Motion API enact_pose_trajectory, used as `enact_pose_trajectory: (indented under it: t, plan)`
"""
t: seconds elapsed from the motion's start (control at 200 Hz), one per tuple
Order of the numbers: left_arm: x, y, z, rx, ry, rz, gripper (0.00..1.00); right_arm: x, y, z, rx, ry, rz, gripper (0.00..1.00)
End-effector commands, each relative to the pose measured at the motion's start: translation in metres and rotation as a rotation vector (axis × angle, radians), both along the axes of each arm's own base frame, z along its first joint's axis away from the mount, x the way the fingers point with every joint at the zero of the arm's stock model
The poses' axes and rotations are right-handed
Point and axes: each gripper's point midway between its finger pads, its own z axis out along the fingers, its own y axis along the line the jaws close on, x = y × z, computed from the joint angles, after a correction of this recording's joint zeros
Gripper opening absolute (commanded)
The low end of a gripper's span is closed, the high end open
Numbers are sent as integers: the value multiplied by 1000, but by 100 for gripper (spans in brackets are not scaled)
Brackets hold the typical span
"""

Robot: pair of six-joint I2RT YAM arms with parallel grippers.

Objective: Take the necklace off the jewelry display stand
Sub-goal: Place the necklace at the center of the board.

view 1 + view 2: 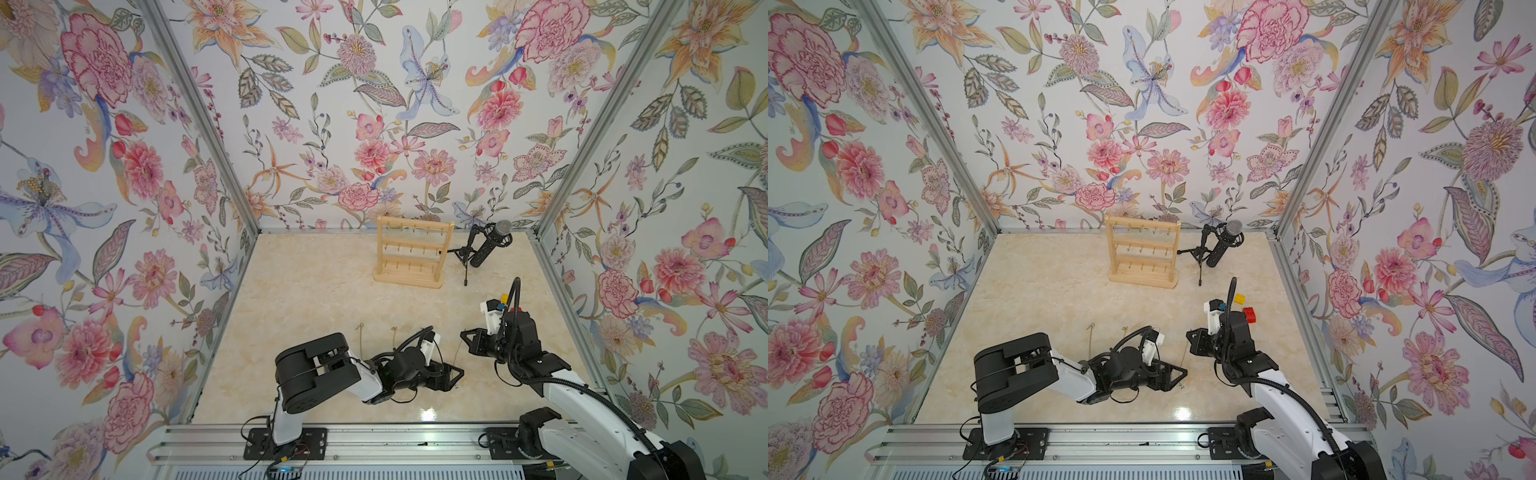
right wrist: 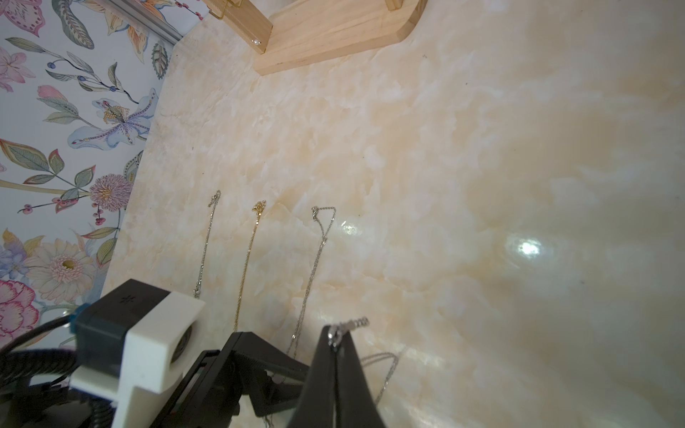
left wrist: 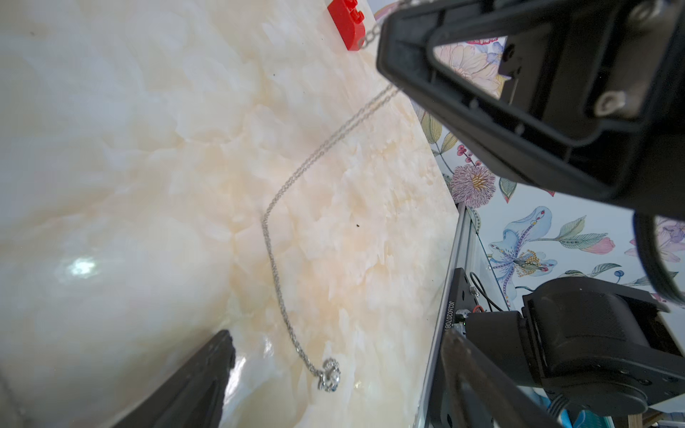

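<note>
Off the bare jewelry display stand (image 1: 407, 280), the silver necklace (image 2: 350, 325) trails across the table (image 1: 311, 299) from the right gripper (image 2: 334, 341), pinching its clasp end, the left gripper (image 1: 457, 379) spread beside the pendant (image 3: 329, 374): best lowered slowly, clear of neighbouring chains (image 2: 258, 208).

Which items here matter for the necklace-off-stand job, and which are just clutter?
Job: jewelry display stand; silver necklace, clasp end pinched in right gripper, other end on table; left gripper, open.
Lying about: three other necklaces flat on table; microphone; red brick; yellow brick.

display stand (image 2: 333, 37): cut off at edge | necklace (image 3: 264, 222): partly behind right tool (image 3: 383, 63)
</note>
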Motion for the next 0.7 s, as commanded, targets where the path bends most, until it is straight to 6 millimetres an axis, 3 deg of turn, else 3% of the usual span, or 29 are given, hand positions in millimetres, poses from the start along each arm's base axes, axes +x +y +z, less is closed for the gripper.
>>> enact_pose_trajectory:
  t: [0.0, 0.37, 0.696]
  plan:
    - [2, 6, 2, 26, -26, 29, 91, 12, 0, 12, -1, -53, -4, 0]
    - [-2, 3, 20, 18, -105, 15, 95, 21, 5, 4, -1, -31, 3, 0]
    - [-4, 6, 51, -5, -228, 17, 95, 39, 9, -6, -22, -3, -3, 0]
